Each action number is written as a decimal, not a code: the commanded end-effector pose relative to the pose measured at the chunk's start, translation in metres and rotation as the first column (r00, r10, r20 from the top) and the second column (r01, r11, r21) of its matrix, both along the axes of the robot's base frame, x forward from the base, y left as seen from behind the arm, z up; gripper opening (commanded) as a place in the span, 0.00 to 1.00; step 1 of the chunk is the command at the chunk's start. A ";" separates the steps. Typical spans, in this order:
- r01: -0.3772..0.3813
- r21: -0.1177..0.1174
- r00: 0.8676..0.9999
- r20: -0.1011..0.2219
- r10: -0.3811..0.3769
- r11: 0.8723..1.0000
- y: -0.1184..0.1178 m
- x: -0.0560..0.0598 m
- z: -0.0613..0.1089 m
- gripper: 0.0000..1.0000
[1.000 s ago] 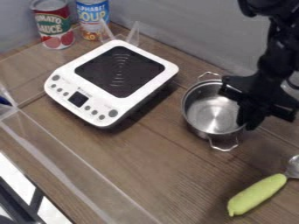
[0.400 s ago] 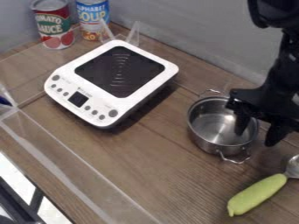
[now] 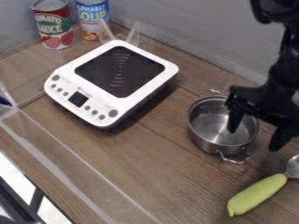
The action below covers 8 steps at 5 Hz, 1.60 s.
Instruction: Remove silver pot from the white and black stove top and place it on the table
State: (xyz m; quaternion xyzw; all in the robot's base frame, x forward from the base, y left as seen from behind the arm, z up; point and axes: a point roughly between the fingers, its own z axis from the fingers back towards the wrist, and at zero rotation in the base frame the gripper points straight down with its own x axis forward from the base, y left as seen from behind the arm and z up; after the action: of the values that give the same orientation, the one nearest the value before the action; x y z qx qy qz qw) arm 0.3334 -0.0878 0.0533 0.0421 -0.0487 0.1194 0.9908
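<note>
Though off the stove [image 3: 111, 80], sits upright on the worktop [image 3: 140, 166], right of centre: pot [image 3: 219, 124], steel, round, empty, with one loop handle at its far rim and one at its near rim. Rests just right of the stove's near-right corner, apart from it by a narrow strip of wood grain.

Hangs above the pot's right rim, pointing down: gripper [image 3: 261, 124], black, fingers spread wide. Stands over the pot's right inner edge, the left finger; outside the rim to the right, the other one. Pinches nothing; cannot tell whether the left finger touches the rim.

Lies left of the pot, white with a black square top, turned at an angle, button panel facing near-left: stove, bare on its surface.

Near the pot, toward the near-right corner: a utensil's yellow-green handle [image 3: 257, 193], lying slantwise. Just beyond it at the right edge, the utensil's grey metal head, cut off by the frame.

Far left, behind the stove: two cans [image 3: 73, 21], one red-labelled, one blue-and-white. Along the near-left edge and past the stove, clear plastic barriers [image 3: 35, 140].
</note>
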 end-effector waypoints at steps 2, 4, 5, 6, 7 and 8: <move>0.021 -0.046 0.995 0.098 -0.016 0.999 0.021 -0.003 0.089 1.00; 0.027 -0.029 0.996 0.088 -0.024 0.999 0.059 -0.016 0.131 1.00; 0.002 -0.030 0.997 0.083 0.000 1.000 0.043 -0.017 0.118 1.00; 0.092 -0.011 0.993 0.069 -0.091 0.996 0.046 -0.017 0.108 1.00; 0.172 0.006 0.984 0.051 -0.172 0.985 0.049 -0.014 0.101 1.00; 0.157 0.016 0.987 0.035 -0.157 0.988 0.062 -0.013 0.095 1.00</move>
State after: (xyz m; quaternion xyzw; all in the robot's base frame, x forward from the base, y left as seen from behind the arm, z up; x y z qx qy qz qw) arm 0.3173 -0.0289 0.1387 0.0415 -0.0543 0.0394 0.9969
